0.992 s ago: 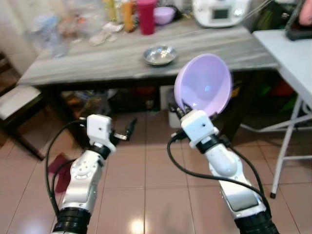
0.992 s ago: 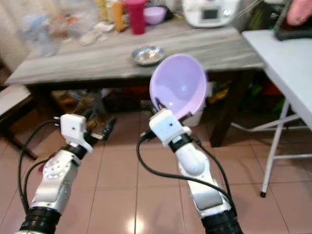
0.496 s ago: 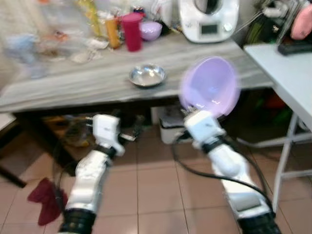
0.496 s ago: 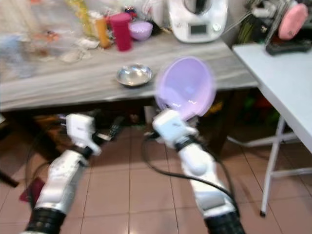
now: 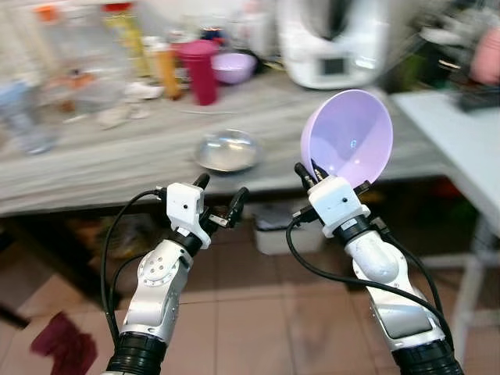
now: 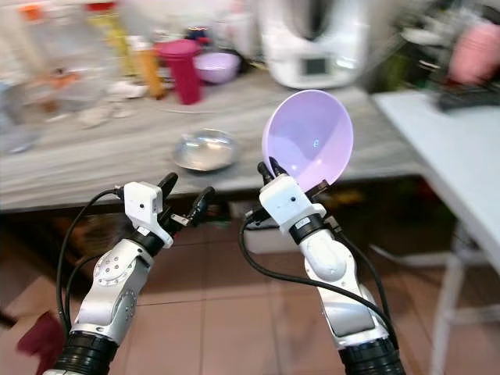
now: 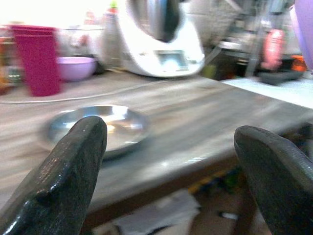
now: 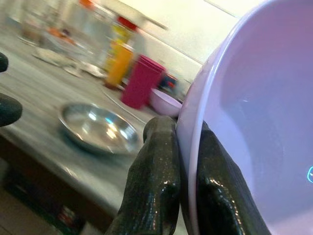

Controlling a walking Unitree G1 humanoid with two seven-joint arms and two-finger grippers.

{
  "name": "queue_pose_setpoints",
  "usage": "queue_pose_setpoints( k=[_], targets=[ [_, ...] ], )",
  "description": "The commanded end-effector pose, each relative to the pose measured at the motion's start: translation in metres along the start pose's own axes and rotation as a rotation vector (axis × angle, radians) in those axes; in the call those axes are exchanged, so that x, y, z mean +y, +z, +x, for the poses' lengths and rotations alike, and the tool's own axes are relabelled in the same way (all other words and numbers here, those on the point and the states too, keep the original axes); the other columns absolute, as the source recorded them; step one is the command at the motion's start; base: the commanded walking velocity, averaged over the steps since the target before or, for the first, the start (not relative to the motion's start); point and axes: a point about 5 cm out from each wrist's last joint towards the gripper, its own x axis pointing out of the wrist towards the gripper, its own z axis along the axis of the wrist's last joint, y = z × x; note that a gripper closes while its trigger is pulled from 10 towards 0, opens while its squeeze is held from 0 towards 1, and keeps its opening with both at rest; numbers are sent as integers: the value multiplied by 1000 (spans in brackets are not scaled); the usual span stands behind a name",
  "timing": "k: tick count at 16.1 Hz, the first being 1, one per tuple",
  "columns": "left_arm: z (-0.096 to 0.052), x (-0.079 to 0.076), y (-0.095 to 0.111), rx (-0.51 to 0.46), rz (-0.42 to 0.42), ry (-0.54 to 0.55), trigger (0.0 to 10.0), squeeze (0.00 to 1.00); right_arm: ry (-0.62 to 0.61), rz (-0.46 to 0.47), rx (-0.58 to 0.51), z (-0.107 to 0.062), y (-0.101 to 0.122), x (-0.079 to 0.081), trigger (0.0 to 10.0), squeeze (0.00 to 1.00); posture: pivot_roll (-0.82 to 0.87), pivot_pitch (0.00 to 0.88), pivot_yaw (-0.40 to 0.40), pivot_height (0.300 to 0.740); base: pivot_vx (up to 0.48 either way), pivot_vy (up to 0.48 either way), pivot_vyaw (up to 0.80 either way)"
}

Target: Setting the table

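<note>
Left eye view: right tool [image 5: 312,170] clamps lavender bowl [image 5: 348,137] to the right of steel dish [image 5: 226,151]; left tool [image 5: 219,199] spread.

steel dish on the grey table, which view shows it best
The left wrist view: the steel dish sits near and left of centre, partly behind one of the left hand's open fingers. Both eye views show it smaller and blurred beyond the hands; the right wrist view shows it beside the lilac bowl held by the right hand.

Bright indoor light; background motion-blurred, arms sharp.
</note>
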Motion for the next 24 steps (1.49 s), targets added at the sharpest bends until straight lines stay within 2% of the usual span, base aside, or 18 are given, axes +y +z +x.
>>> queue_pose_setpoints(
  k=[1, 8, 13, 18, 20, 24],
  targets=[
    [-2, 8, 3, 1, 17, 21, 10000, 0, 17, 8, -39, 4, 8, 5, 10000, 0, -227, 49, 69, 740, 480, 0, 0],
    [-1, 7, 6, -10, 28, 20, 10000, 0, 12, 9, -41, 5, 9, 4, 10000, 0, -222, 43, 63, 740, 460, 0, 0],
    [-3, 12, 11, -27, 61, 63, 10000, 0, 18, 7, -55, 4, 10, 4, 10000, 0, -221, 41, 63, 740, 325, 0, 0],
    [-20, 22, 20, -51, 100, 71, 10000, 0, 40, -13, -80, 5, 17, 6, 10000, 0, -216, 42, 72, 740, 0, 0, 480],
    [-29, 26, 16, -16, 114, 51, 10000, 0, 41, -19, -88, 6, 19, 6, 10000, 0, -214, 42, 73, 740, 0, 0, 494],
    [-39, 20, 10, 43, 117, -59, 10000, 0, 53, -14, -83, 5, 18, 7, 10000, 0, -213, 47, 72, 740, 0, 0, 372]
  ],
)
